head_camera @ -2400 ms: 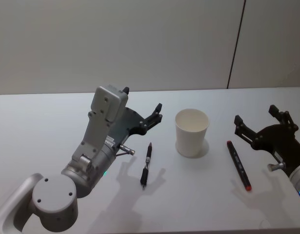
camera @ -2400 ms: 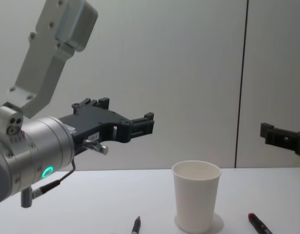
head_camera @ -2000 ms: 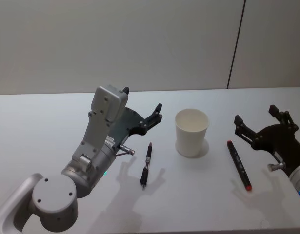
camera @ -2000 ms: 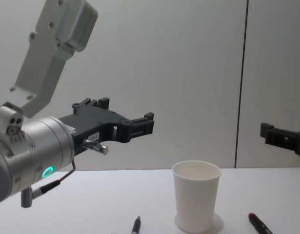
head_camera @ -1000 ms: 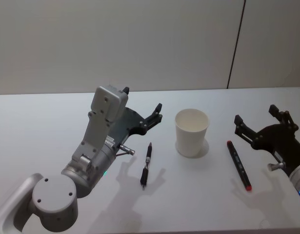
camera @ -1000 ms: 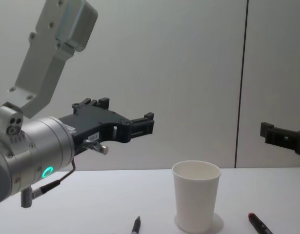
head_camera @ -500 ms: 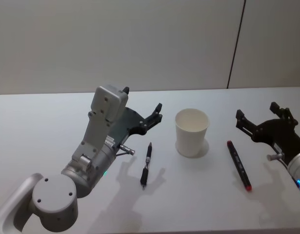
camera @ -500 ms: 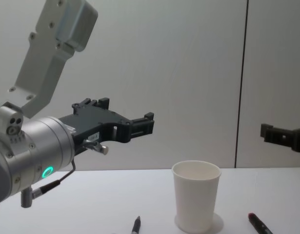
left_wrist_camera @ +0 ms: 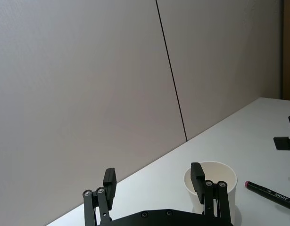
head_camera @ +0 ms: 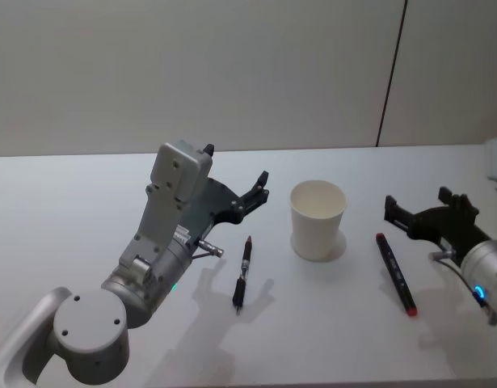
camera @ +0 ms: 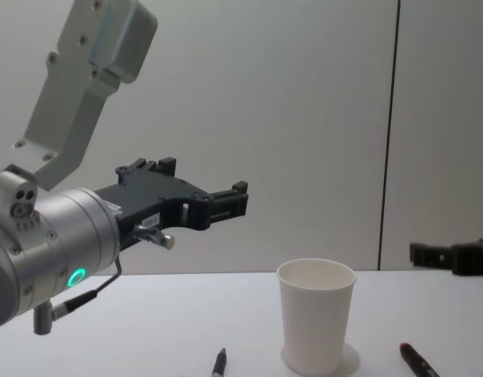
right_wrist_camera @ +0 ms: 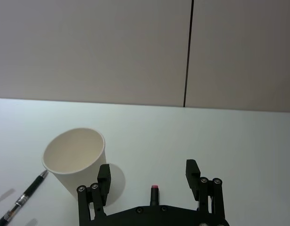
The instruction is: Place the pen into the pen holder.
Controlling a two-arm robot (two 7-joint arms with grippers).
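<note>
White table [head_camera: 70, 210] bears tapered, rolled-rim white pen holder [head_camera: 317, 222].

A white tapered paper cup [head_camera: 317, 220] stands on the worktop [head_camera: 70, 202]. A slim black pen [head_camera: 243, 273] lies at its 8 o'clock, a red-tipped marker [head_camera: 395, 273] at 4 o'clock.

A white table [head_camera: 62, 194] meets a grey wall [head_camera: 191, 65] with a dark seam [head_camera: 392, 73].
</note>
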